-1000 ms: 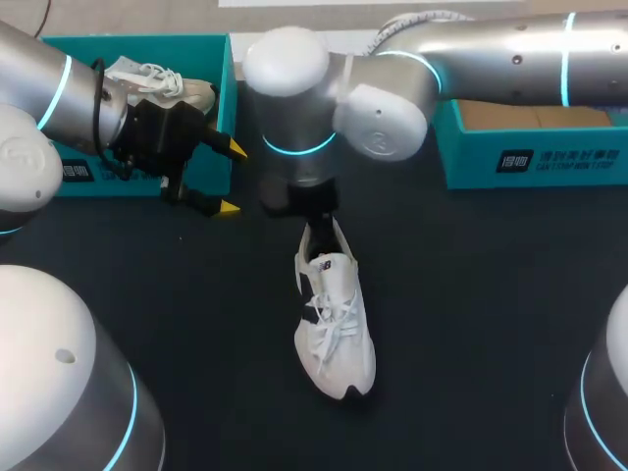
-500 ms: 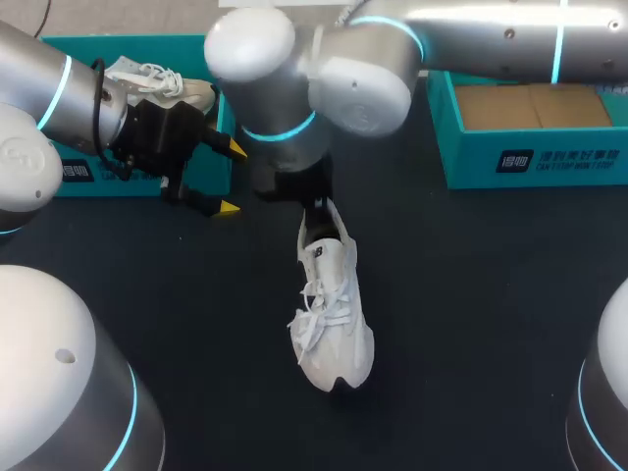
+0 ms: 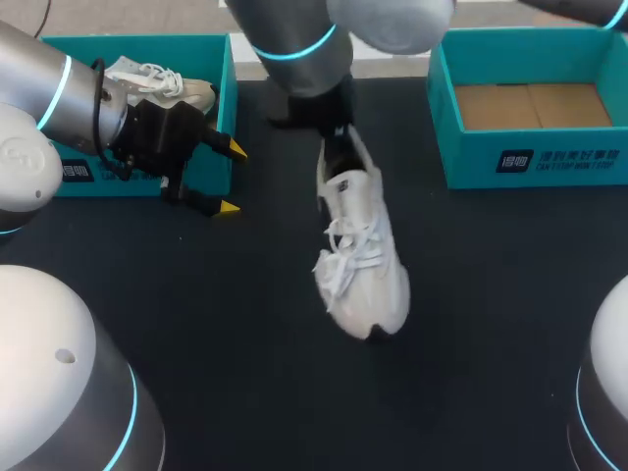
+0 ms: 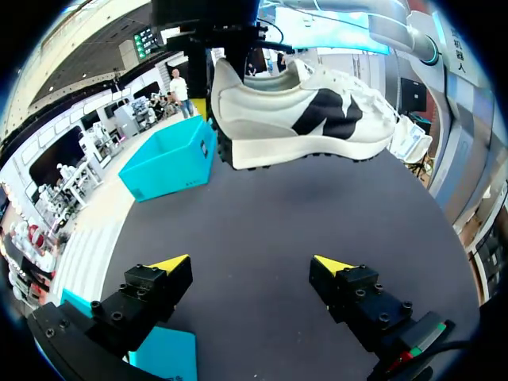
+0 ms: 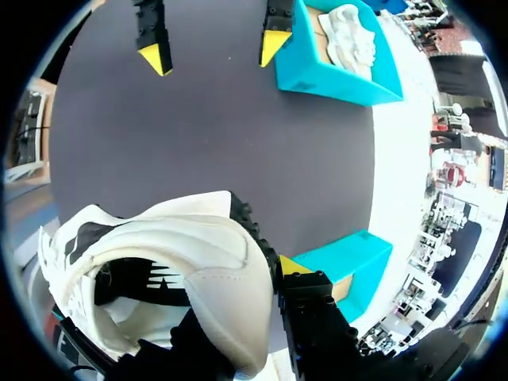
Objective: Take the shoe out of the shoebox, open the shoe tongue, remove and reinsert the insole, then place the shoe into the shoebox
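now the dark table (image 3: 471, 294) carried everything, and the empty shoebox (image 3: 530, 162) at its far edge served as the marker. the right arm (image 3: 294, 39) hung high over the table, just to the side of the empty shoebox. the left arm (image 3: 49, 88) sat well apart from the box, across the table from it. the other shoebox (image 3: 224, 69), also far from the empty one, held a second shoe (image 3: 157, 83).

the white shoe (image 3: 363, 265) hung in the air near the empty shoebox, heel up toward the arm and toe drooping away from the box. in the left wrist view its sole was plainly off the table. the right gripper (image 3: 334, 147) was clamped on the heel collar: one yellow-tipped finger (image 5: 290, 264) pressed the outside, and the other seemed to be tucked inside the shoe. the left gripper (image 3: 228, 179) hovered far from the empty shoebox, its fingers spread wide with nothing between them.

a second earlier the shoe had been further from the empty shoebox, nearer the table's middle. since then the right arm had raised it and swung it closer to the box, while the left arm had not stirred. that looked like the carry toward the box, with lowering and release yet to come. whether the insole sat properly could not be told.
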`<control>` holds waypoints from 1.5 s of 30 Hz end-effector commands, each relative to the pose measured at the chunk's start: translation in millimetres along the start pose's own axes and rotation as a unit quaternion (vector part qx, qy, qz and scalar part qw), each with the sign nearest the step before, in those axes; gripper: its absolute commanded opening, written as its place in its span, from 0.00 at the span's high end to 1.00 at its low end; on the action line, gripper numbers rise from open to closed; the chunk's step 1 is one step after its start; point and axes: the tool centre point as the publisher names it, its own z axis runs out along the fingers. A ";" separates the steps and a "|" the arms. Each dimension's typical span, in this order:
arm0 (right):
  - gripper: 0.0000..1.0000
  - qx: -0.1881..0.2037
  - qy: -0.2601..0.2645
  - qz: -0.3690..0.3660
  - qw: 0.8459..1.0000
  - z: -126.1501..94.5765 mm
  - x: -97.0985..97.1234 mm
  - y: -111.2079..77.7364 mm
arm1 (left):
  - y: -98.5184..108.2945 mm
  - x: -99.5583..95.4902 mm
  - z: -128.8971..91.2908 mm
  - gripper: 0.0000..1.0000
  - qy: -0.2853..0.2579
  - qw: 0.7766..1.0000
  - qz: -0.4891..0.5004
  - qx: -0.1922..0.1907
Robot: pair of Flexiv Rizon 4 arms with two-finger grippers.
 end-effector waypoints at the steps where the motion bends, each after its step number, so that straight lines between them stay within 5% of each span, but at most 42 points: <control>1: 1.00 -0.005 -0.002 -0.001 1.000 -24.5 1.4 -11.1 | 0.1 0.1 0.3 0.00 0.000 1.000 0.000 -0.001; 12: 1.00 -0.003 -0.006 -0.001 1.000 -22.5 -2.4 -16.6 | 0.1 0.1 0.3 0.00 0.000 1.000 0.000 -0.001; 24: 1.00 -0.025 -0.028 -0.046 0.998 8.4 -91.0 -129.6 | 0.1 0.1 0.3 0.00 0.000 1.000 0.000 -0.001; 30: 1.00 0.000 -0.034 -0.048 0.998 19.4 -130.3 -171.6 | 0.1 0.1 0.3 0.00 0.000 1.000 0.000 -0.001; 45: 1.00 0.000 -0.034 -0.048 0.998 19.4 -130.3 -171.6 | 0.1 0.1 0.3 0.00 0.000 1.000 0.000 -0.001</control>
